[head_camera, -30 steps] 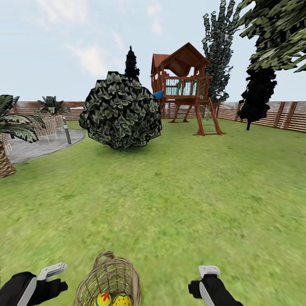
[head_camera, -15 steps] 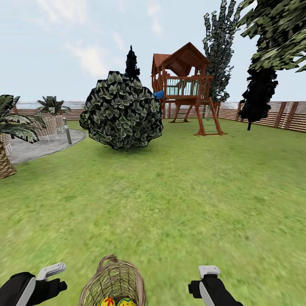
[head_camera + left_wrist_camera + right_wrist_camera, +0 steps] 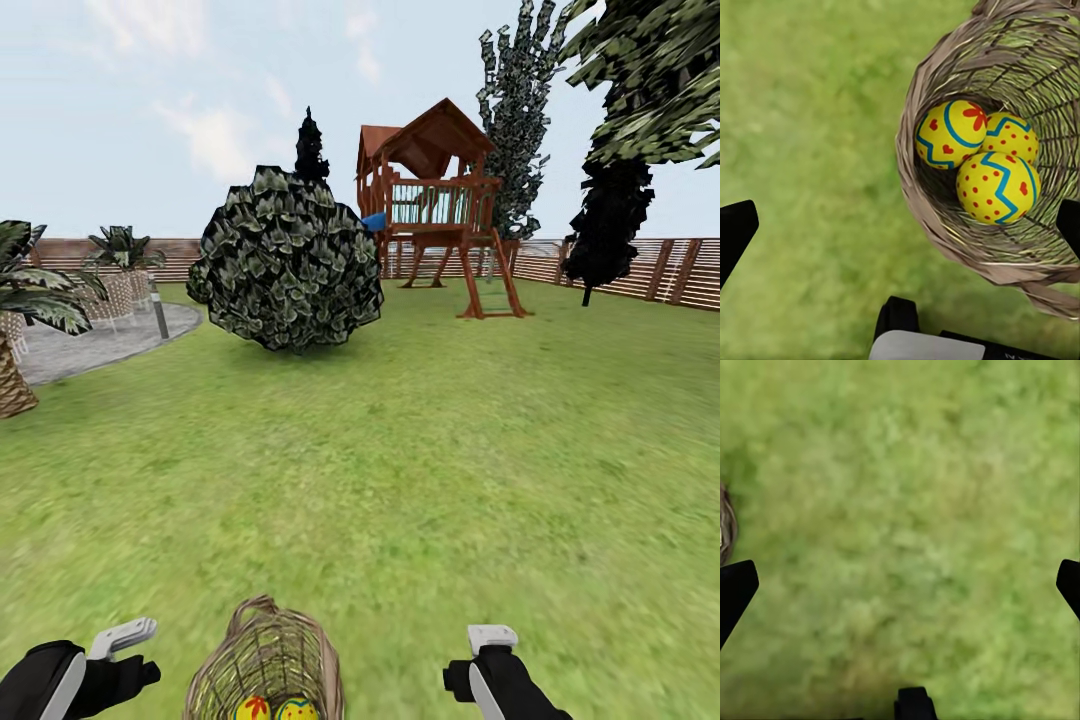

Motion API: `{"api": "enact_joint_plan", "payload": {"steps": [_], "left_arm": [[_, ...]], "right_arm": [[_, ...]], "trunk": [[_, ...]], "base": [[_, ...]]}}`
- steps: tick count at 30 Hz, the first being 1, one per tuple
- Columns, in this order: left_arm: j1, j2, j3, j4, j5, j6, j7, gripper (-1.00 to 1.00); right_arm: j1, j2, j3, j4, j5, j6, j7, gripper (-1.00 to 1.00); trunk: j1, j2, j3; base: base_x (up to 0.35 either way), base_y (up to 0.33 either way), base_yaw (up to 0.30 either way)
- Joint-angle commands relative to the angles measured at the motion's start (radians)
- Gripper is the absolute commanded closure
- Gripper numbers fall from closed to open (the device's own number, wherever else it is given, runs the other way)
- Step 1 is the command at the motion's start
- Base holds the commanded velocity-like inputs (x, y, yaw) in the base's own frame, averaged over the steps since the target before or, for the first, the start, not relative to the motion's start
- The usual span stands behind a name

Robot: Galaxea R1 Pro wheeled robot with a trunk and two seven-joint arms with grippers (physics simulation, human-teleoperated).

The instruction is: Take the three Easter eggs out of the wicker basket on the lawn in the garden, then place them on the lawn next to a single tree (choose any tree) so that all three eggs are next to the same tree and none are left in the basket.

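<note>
The wicker basket (image 3: pixel 265 660) stands on the lawn (image 3: pixel 420 480) right in front of me, between my two arms. Three yellow Easter eggs lie together in its bottom: one with a red flower mark (image 3: pixel 949 133), one behind it (image 3: pixel 1011 135), and a dotted one (image 3: pixel 996 187). Two egg tops (image 3: pixel 252 708) show in the head view. My left gripper (image 3: pixel 907 214) hangs open above the basket's rim and the grass beside it. My right gripper (image 3: pixel 904 585) is open over bare grass, with the basket's edge (image 3: pixel 726 525) off to one side.
A round dark bush (image 3: pixel 285 260) sits mid-lawn, with a wooden playhouse (image 3: pixel 435 200) behind it. A black-leaved tree (image 3: pixel 605 225) stands by the slatted fence (image 3: pixel 660 270). Light-green leaves (image 3: pixel 650 80) hang in at the top right, their trunk out of view. A palm (image 3: pixel 20 300) edges a paved patch (image 3: pixel 90 345).
The whole head view has barely changed, and the basket sits in about the same place in it. Both grippers hold the same pose.
</note>
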Motion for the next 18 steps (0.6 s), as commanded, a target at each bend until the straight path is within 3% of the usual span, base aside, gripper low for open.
{"api": "enact_joint_plan", "payload": {"steps": [1, 18], "left_arm": [[-0.001, 0.0, 0.002, -0.001, -0.004, 0.005, -0.006, -1.0], [-0.001, -0.002, 0.0, 0.001, -0.003, 0.005, -0.006, -1.0]], "right_arm": [[-0.001, -0.001, 0.003, -0.001, -0.01, 0.003, -0.009, -1.0], [-0.001, -0.001, 0.004, -0.001, -0.01, 0.003, -0.01, -1.0]], "trunk": [[0.004, -0.008, -0.004], [0.069, -0.127, -0.058]], "base": [[0.0, 0.0, 0.0], [0.0, 0.0, 0.0]]}}
